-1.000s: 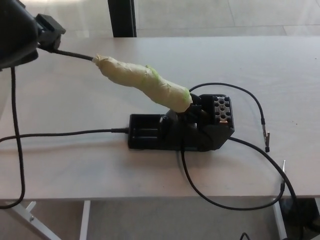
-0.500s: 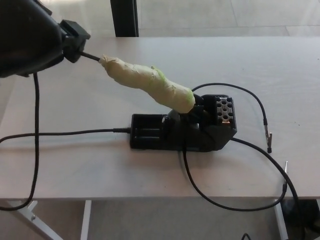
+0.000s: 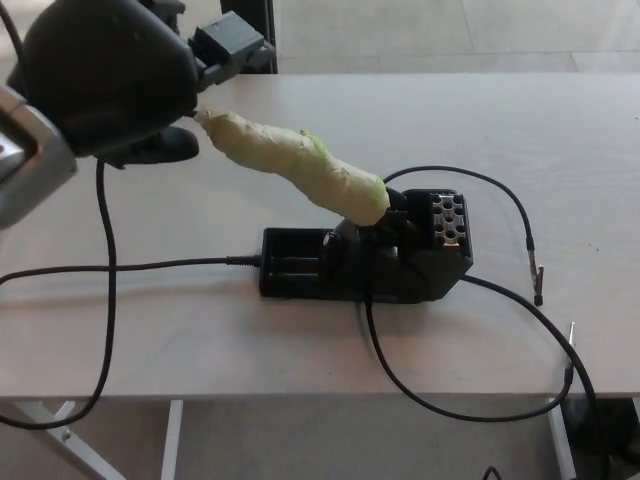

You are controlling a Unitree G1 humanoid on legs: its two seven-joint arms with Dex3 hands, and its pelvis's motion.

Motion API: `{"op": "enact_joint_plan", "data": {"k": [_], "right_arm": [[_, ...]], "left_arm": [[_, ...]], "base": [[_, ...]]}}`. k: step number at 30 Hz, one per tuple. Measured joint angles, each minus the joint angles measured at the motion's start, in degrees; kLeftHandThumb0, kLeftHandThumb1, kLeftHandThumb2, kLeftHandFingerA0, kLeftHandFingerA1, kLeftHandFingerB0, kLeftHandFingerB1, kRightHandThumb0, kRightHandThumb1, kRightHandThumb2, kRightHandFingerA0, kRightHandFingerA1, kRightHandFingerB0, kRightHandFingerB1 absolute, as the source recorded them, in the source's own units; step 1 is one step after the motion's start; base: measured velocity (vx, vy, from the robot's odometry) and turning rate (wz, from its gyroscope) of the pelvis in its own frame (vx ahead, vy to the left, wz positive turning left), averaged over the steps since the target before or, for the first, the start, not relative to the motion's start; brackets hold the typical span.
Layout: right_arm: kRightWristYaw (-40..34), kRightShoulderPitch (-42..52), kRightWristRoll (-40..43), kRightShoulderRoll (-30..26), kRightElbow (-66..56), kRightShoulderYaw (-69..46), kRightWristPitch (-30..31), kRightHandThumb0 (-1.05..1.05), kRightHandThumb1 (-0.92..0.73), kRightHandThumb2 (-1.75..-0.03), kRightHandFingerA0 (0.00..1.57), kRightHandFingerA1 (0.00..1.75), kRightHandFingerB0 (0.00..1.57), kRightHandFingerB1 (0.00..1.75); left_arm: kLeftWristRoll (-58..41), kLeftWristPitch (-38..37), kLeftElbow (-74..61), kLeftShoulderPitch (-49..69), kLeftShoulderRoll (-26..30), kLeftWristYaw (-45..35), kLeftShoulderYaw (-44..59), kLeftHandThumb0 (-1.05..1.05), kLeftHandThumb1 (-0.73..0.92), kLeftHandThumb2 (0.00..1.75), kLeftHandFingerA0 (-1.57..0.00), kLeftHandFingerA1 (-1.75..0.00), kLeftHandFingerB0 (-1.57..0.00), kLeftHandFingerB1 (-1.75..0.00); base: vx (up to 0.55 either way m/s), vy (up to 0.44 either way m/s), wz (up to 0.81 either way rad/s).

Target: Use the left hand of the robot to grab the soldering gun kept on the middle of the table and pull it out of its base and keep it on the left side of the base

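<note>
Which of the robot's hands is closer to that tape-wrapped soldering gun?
Left. The left hand is at the soldering gun's upper end; the right hand is out of view.

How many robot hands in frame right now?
1. The left hand is at upper left, by the rear end of the tape-wrapped soldering gun, which sits in its base. The right hand is out of view.
</note>
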Motion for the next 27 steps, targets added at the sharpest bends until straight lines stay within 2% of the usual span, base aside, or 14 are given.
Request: {"op": "enact_joint_plan", "data": {"k": [2, 3, 4, 6, 8, 10, 15, 21, 23, 24, 25, 26, 27], "right_arm": [[0.0, 0.0, 0.0, 0.0, 0.0, 0.0, 0.0, -0.67, -0.72, -0.61, 0.70, 0.58, 0.50, 0.44], [0.0, 0.0, 0.0, 0.0, 0.0, 0.1, 0.0, -0.67, -0.72, -0.62, 0.71, 0.59, 0.51, 0.43], [0.0, 0.0, 0.0, 0.0, 0.0, 0.1, 0.0, -0.68, -0.71, -0.62, 0.71, 0.59, 0.51, 0.43], [0.0, 0.0, 0.0, 0.0, 0.0, 0.1, 0.0, -0.68, -0.72, -0.62, 0.72, 0.60, 0.52, 0.44], [0.0, 0.0, -0.1, 0.0, 0.0, 0.1, 0.0, -0.68, -0.72, -0.62, 0.71, 0.59, 0.51, 0.43], [0.0, 0.0, -0.1, 0.0, 0.0, 0.2, 0.0, -0.70, -0.72, -0.62, 0.70, 0.59, 0.52, 0.44], [0.0, 0.0, -0.1, 0.0, 0.0, 0.3, 0.0, -0.72, -0.70, -0.61, 0.71, 0.61, 0.54, 0.44], [0.0, 0.0, -0.2, 0.0, 0.0, 0.4, 0.0, -0.72, -0.69, -0.61, 0.70, 0.59, 0.54, 0.44], [0.0, -0.1, -0.2, 0.0, 0.0, 0.5, 0.0, -0.72, -0.70, -0.61, 0.67, 0.60, 0.50, 0.44], [0.0, -0.1, -0.2, 0.0, -0.1, 0.5, 0.0, -0.72, -0.70, -0.61, 0.66, 0.60, 0.50, 0.44], [0.1, -0.1, -0.2, 0.0, -0.1, 0.5, 0.0, -0.71, -0.70, -0.61, 0.67, 0.61, 0.51, 0.44], [0.1, -0.1, -0.2, 0.0, -0.2, 0.6, 0.0, -0.70, -0.70, -0.60, 0.66, 0.60, 0.51, 0.43], [0.1, -0.2, -0.2, 0.0, -0.2, 0.6, 0.0, -0.68, -0.70, -0.61, 0.67, 0.61, 0.49, 0.44]], "left_arm": [[0.1, 0.9, -1.2, -0.1, -0.8, -1.8, -0.1, -0.68, 0.50, 0.90, -0.22, -0.62, -0.05, -0.46], [0.1, 1.2, -1.8, -0.1, -1.0, -2.4, -0.2, -0.66, 0.50, 0.90, -0.30, -0.61, -0.11, -0.47], [0.1, 1.5, -2.2, -0.2, -1.2, -3.1, -0.3, -0.64, 0.67, 0.60, -0.37, -0.59, -0.22, -0.37], [0.1, 2.2, -3.3, -0.4, -1.7, -4.8, -0.5, -0.66, 0.66, 0.60, -0.40, -0.66, -0.27, -0.42], [0.0, 2.9, -4.4, -0.6, -2.2, -6.5, -0.7, -0.66, 0.66, 0.60, -0.41, -0.66, -0.29, -0.43], [0.0, 3.5, -5.3, -0.8, -2.9, -8.1, -0.9, -0.68, 0.68, 0.60, -0.43, -0.60, -0.34, -0.40], [0.1, 4.9, -8.1, -1.1, -4.0, -12.1, -1.7, -0.70, 0.69, 0.61, -0.41, -0.60, -0.37, -0.41], [0.6, 6.5, -10.7, -1.2, -6.1, -16.8, -3.9, -0.68, 0.71, 0.61, -0.36, -0.62, -0.31, -0.42], [1.0, 7.0, -11.2, -1.2, -6.9, -18.4, -4.8, -0.70, 0.71, 0.61, -0.43, -0.74, -0.26, -0.41], [1.3, 7.3, -11.3, -1.2, -7.4, -19.0, -5.2, -0.74, 0.56, 0.95, -0.45, -0.74, -0.18, -0.51], [1.6, 7.6, -11.4, -1.2, -7.9, -20.0, -5.8, -0.71, 0.72, 0.62, -0.43, -0.83, -0.19, -0.40], [2.0, 7.9, -11.4, -1.2, -8.2, -20.9, -6.3, -0.71, 0.72, 0.62, -0.47, -0.86, -0.19, -0.40], [2.3, 8.2, -11.4, -1.2, -8.5, -21.6, -6.8, -0.71, 0.73, 0.62, -0.43, -0.79, -0.15, -0.41]], "base": [[0.00, 0.000, 0.00], [0.00, 0.000, 0.00], [0.00, 0.000, 0.00], [0.00, 0.000, 0.00], [0.00, 0.000, 0.00], [0.00, 0.000, 0.00], [0.00, 0.000, 0.00], [0.00, 0.000, 0.00], [0.00, 0.000, 0.00], [0.00, 0.000, 0.00], [0.00, 0.000, 0.00], [0.00, 0.000, 0.00], [0.00, 0.000, 0.00]]}}
